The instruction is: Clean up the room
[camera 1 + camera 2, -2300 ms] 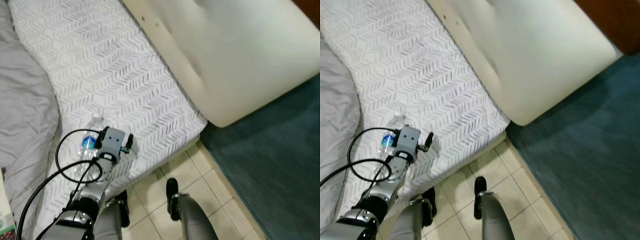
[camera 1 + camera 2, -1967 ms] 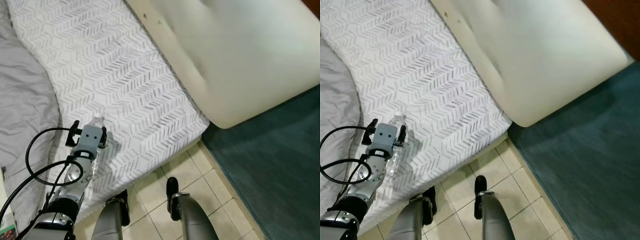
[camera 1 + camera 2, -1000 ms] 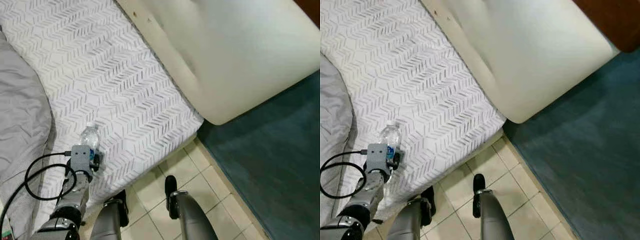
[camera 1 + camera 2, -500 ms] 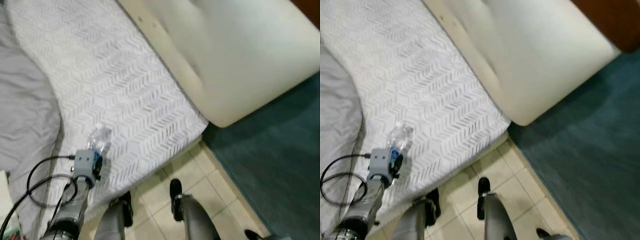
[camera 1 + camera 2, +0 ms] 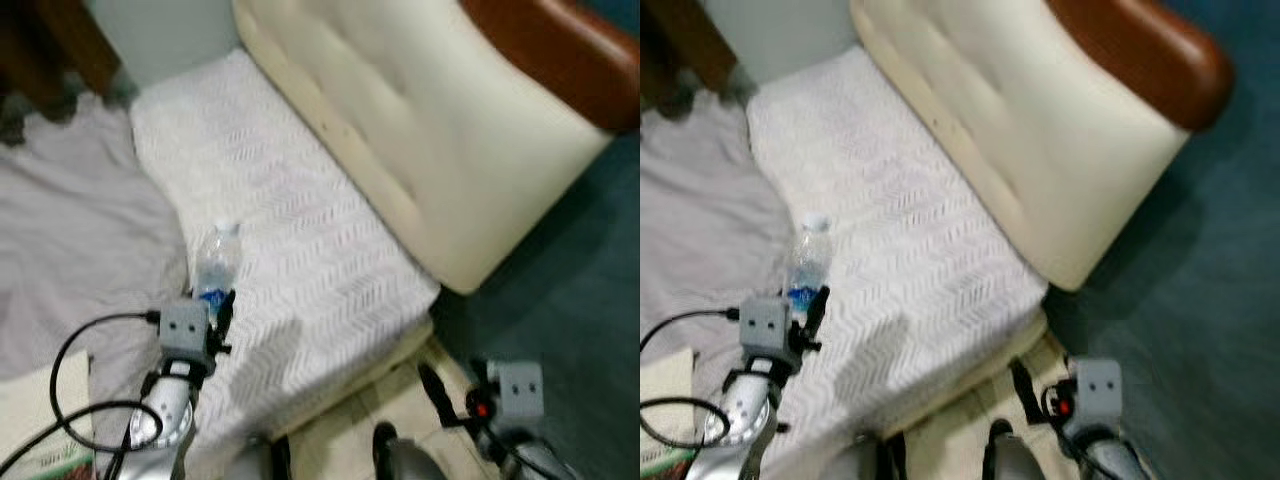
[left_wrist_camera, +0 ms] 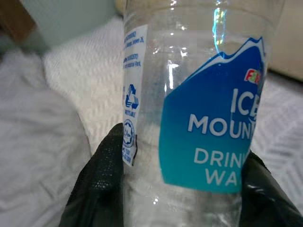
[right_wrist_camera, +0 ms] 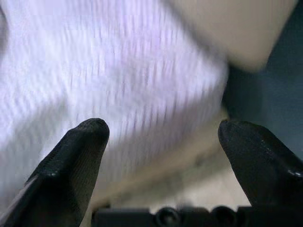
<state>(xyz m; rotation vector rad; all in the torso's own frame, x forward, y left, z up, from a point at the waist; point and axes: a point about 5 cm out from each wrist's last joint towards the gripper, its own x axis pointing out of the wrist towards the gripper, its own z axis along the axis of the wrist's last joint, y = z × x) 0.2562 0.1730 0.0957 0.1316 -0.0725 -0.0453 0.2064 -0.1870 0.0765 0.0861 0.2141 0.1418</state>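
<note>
One water bottle (image 6: 199, 109), clamped in left hand (image 5: 205, 310) above the bed (image 5: 300, 250); right hand (image 7: 161, 165) spread, empty. Next: carry to bin.

Left gripper (image 6: 182, 189) is raised forward, its fingers (image 6: 102, 175) clamped tight; right gripper (image 7: 161, 156) hangs low, fingers spread wide.

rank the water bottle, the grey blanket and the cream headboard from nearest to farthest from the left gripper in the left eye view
1. Water bottle: clamped between the left gripper's fingers, standing up from it.
2. Grey blanket: bunched on the bed just to the gripper's left.
3. Cream headboard: across the white patterned sheet, off to the right.
</note>
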